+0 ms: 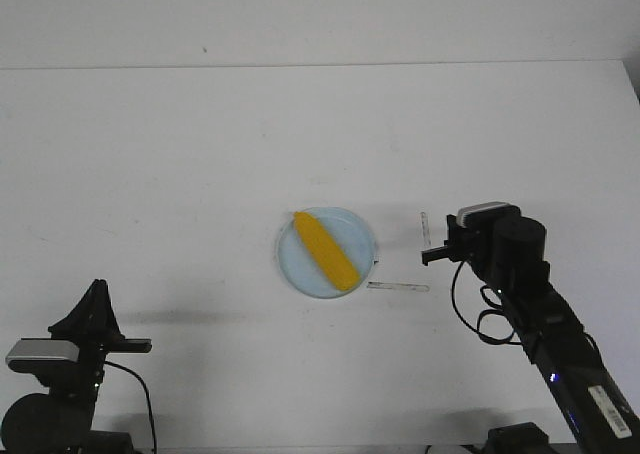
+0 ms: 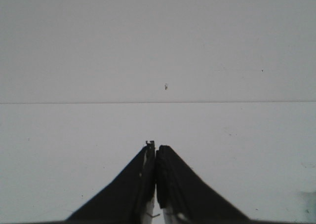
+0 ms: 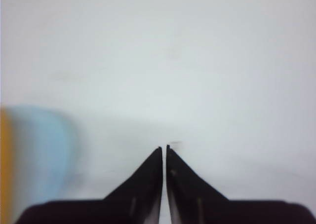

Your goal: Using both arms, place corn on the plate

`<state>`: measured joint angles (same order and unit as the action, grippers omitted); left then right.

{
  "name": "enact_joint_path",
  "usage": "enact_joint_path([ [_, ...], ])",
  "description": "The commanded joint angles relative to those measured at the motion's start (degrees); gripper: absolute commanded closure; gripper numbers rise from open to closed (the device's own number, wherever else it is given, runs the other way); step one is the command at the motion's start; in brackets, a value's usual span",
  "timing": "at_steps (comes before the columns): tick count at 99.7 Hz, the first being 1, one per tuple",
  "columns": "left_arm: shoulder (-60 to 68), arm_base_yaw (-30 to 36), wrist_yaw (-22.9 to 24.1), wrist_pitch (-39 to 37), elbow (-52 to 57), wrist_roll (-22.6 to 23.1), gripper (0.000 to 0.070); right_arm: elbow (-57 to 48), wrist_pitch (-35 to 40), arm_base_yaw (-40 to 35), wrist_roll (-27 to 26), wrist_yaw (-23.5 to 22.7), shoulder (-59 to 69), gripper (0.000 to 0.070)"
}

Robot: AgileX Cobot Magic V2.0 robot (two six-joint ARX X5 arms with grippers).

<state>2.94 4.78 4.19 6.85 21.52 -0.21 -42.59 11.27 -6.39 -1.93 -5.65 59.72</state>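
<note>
corn (image 1: pixel 325 251): lies flat on the plate (image 1: pixel 355 229), diagonal — one end toward 11 o'clock, the other toward 5 o'clock, spanning most of the plate's width. Nothing is touching it.
plate: pale blue, round, sits on the white table (image 1: pixel 180 154) a little right of centre in the front view.
right gripper (image 1: pixel 436 255): at 3 o'clock of the plate, well apart from its rim, tips pointing toward the back of the table. In the right wrist view the fingers (image 3: pixel 148 177) are pressed together with only a hairline slit between them, nothing held.
right wrist view extra: a blurred blue edge of the plate (image 3: pixel 42 150) and a yellow sliver of corn (image 3: pixel 4 160) sit off to one side of the closed tips.
left gripper (image 1: pixel 100 292): parked at 8 o'clock of the plate, well apart from it, near the table's front edge. The left wrist view shows the fingers (image 2: pixel 133 184) closed against each other — empty, only bare table ahead.
tape marks (image 1: pixel 398 287): two thin pale strips on the table, between the plate and the right gripper.
</note>
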Motion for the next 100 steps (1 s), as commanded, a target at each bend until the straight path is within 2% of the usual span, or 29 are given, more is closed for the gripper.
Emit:
enact_joint_path([
  [1,0.0,0.1,-0.1,-0.9,0.5,-0.5,0.0697,2.2,-1.9,2.0,-0.8,2.5,-1.5,0.0689],
  [16,0.0,0.1,-0.1,-0.9,0.5,-0.5,0.0697,8.7,-8.0,6.8,-0.8,5.7,-7.4,0.0689],
  [35,0.0,0.1,-0.1,-0.9,0.5,-0.5,0.0697,16.4,-16.0,9.5,-0.9,5.7,-16.5,0.0689],
  [49,0.0,0.1,-0.1,-0.9,0.5,-0.5,0.0697,19.4,-15.4,9.5,-0.9,5.7,-24.3,0.0689],
  [73,0.0,0.1,-0.1,-0.9,0.5,-0.5,0.0697,19.8,-10.0,9.3,-0.9,5.7,-38.6,0.0689],
  [100,0.0,0.1,-0.1,-0.9,0.5,-0.5,0.0697,19.8,-9.9,9.4,-0.9,5.7,-48.0,0.0689],
])
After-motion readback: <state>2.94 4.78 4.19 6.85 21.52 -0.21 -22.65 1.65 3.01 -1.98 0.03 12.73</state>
